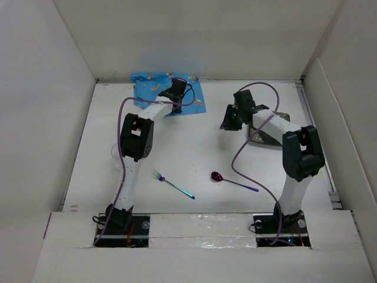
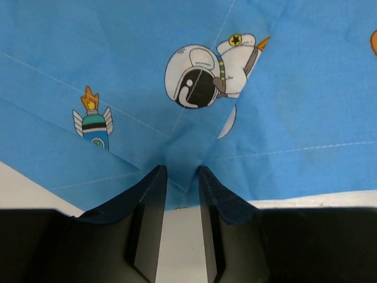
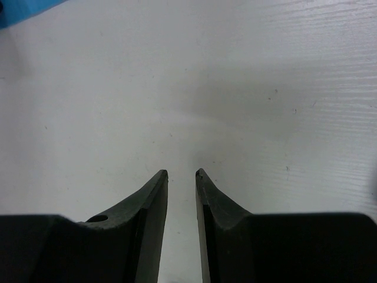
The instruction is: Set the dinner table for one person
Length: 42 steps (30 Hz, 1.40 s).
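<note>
two arms reached out over the dinner table [image 1: 194,147], the white top that filled the overhead view from the near edge to the far wall. the left gripper [image 1: 179,88] was down on a rumpled blue placemat [image 1: 143,88] at the far side, left of middle. the right gripper [image 1: 228,119] hung over bare table right of middle. a fork [image 1: 172,184] and a spoon [image 1: 233,180] lay near the front, apart from each other. something dark, perhaps a plate [image 1: 257,137], showed half hidden under the right arm.

from the left wrist, the fingers [image 2: 150,200] stood narrow on either side of a raised fold of the cloth. whether they had pinched it i could not tell.

from the right wrist, the fingers [image 3: 147,212] were a little apart with nothing between them. only white table lay below, with a sliver of blue in the top-left corner.

the table looked stiff, flat and fixed, not a thing to grasp. it would bear whatever was set down, and its smooth face would likely let cloth slide. the placemat looked light and limp, so a hold at a corner or hem, rather than a mid-sheet fold, would likely spread it flatter.
</note>
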### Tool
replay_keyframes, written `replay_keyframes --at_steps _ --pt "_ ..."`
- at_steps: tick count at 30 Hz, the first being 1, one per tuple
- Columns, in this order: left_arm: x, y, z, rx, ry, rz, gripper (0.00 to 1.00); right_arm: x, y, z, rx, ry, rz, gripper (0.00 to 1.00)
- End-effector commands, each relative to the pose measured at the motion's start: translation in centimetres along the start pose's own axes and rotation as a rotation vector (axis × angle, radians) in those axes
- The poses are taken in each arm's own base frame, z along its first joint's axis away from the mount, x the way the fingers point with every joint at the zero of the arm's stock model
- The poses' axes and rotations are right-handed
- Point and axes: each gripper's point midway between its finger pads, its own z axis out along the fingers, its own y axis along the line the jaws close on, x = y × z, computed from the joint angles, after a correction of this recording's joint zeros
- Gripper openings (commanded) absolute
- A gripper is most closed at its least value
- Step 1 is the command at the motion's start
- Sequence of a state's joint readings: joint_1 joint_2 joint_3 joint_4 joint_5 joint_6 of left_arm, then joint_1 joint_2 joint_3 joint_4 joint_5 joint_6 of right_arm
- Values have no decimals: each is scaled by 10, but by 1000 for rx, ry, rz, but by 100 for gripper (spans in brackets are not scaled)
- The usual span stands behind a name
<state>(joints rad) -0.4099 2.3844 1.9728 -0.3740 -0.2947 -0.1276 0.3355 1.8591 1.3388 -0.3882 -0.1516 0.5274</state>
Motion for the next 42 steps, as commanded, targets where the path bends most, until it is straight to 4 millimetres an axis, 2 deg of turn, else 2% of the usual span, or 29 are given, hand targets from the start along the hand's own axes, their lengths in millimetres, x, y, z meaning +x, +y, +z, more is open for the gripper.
replay_keyframes --at_steps 1,5,6,7,8,10,11,12,13,14,15,16,18,19,21,22,23,24,25,28,32,33,34,35,36,37,39,40,42 --pt "-8 7 2 4 -5 -14 24 -17 16 1 -39 -36 -28 32" --pt "-2 11 9 1 12 -12 14 -29 21 8 -33 -47 -22 34" --pt "-1 11 9 0 16 -12 13 -35 23 7 -36 -63 -24 34" --pt "-2 11 8 1 15 -15 10 -39 25 8 -36 -70 -13 36" --pt "-4 11 8 -3 8 -19 0 -39 24 15 -32 -64 -4 38" --pt "-15 11 0 5 -16 -38 0 -57 37 20 -63 -99 7 44" --pt "-21 10 -5 18 -27 -45 0 -56 33 35 -51 -82 13 46" --pt "-25 10 -10 22 -33 -53 0 -53 33 42 -28 -60 4 47" --pt "-36 10 -22 33 -57 -75 0 -73 44 40 -36 -92 -2 48" --pt "-42 7 -31 61 -69 -84 0 -76 42 46 -15 -85 1 48" --pt "-47 7 -39 73 -83 -93 0 -66 35 63 27 -49 -2 48" --pt "-59 10 -57 86 -113 -104 0 -78 41 63 18 -72 -6 49" --pt "-62 11 -73 109 -122 -116 0 -73 38 75 22 -48 -1 49" --pt "-66 15 -92 123 -140 -123 0 -78 36 75 21 -57 5 49" --pt "-68 11 -113 162 -157 -124 0 -78 39 78 -6 -63 12 49" --pt "-72 14 -144 182 -192 -127 0 -81 35 78 -8 -69 24 51" --pt "-72 14 -144 184 -192 -127 0 -80 34 79 -6 -66 24 51" --pt "-71 10 -154 196 -200 -120 0 -79 35 79 -10 -64 24 51" --pt "-70 16 -170 199 -216 -123 0 -77 35 81 -14 -56 29 52" --pt "-63 13 -195 245 -217 -129 0 -71 33 83 -39 -28 46 55" --pt "-59 20 -215 254 -234 -144 0 -59 29 75 -34 1 39 59" --pt "-59 22 -218 250 -237 -147 0 -53 32 75 -35 7 30 59" --pt "-62 24 -225 251 -252 -153 0 -36 21 78 -12 39 39 59" --pt "-63 27 -229 245 -259 -157 0 -36 23 73 -27 30 40 59" --pt "-64 28 -232 245 -265 -159 0 -28 27 73 -36 42 42 58" --pt "-67 31 -239 245 -282 -164 0 -14 19 74 -27 69 48 58" --pt "-70 34 -242 231 -295 -166 0 -6 23 73 -40 80 46 57" --pt "-71 35 -242 229 -296 -164 0 4 31 73 -45 97 32 56" --pt "-72 36 -243 225 -297 -160 0 15 31 73 -27 101 20 54"
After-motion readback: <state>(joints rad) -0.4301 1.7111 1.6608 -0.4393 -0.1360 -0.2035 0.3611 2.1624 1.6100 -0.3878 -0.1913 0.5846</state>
